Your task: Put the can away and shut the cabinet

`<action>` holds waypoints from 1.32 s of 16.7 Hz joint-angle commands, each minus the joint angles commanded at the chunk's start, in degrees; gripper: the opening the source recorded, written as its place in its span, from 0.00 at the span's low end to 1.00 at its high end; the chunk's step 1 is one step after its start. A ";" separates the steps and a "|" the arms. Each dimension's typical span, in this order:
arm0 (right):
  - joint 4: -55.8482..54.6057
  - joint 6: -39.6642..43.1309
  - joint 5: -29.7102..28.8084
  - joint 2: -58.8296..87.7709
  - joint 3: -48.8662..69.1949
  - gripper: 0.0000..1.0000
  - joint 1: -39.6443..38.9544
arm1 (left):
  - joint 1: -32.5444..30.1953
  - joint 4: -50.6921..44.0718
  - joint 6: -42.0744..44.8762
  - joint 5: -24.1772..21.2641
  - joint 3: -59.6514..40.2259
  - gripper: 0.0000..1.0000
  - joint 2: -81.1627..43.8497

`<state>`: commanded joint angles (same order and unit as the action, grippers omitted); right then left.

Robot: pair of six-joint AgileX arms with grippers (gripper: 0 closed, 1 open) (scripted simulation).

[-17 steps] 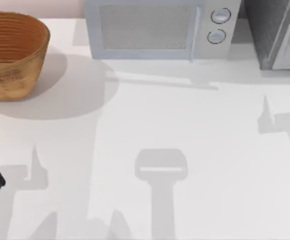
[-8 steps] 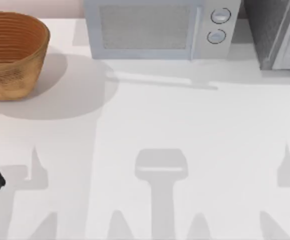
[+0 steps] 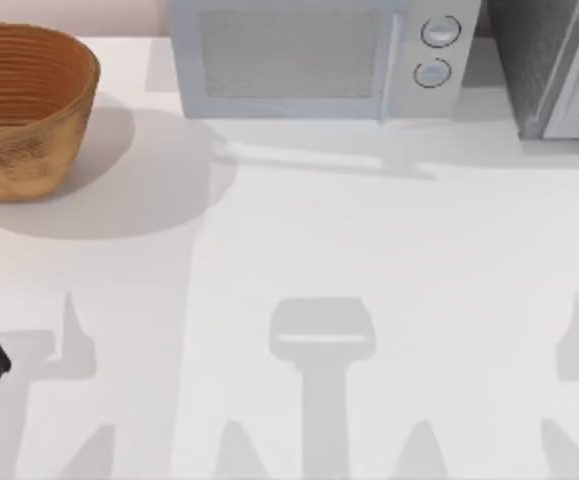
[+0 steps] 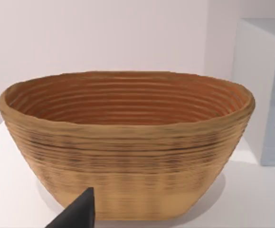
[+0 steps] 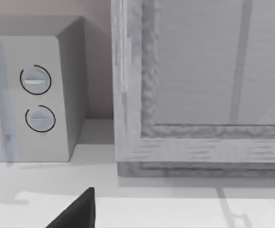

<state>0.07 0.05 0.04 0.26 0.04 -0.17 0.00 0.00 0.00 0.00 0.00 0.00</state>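
Here, the dark grey speckled cabinet (image 3: 569, 60) at the table's far right shows its pale framed door (image 5: 208, 95) flush, apparently shut; the can presumably sits inside. I cannot tell either gripper's state. I judge the task nearly complete, needing confirmation only.

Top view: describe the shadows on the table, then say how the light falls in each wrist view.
Top view: the basket casts a broad soft shadow towards the microwave, and sharp-edged grey arm-shaped shadows cross the table. Left wrist view: the basket is evenly lit, with a faint shadow at its foot. Right wrist view: the cabinet door is flatly lit, with a dim shadow on the table beneath it.
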 joint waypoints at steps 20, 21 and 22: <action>-59.16 -1.08 49.75 75.92 17.97 1.00 50.73 | 0.00 0.00 0.00 0.00 0.00 1.00 0.00; -61.80 -1.14 51.96 79.50 18.77 1.00 52.95 | 0.00 0.00 0.00 0.00 0.00 1.00 0.00; -64.07 -1.19 53.88 82.52 19.48 1.00 54.86 | 0.00 0.00 0.00 0.00 0.00 1.00 0.00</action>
<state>-64.01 -1.15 53.92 82.78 19.51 54.69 0.00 0.00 0.00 0.00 0.00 0.00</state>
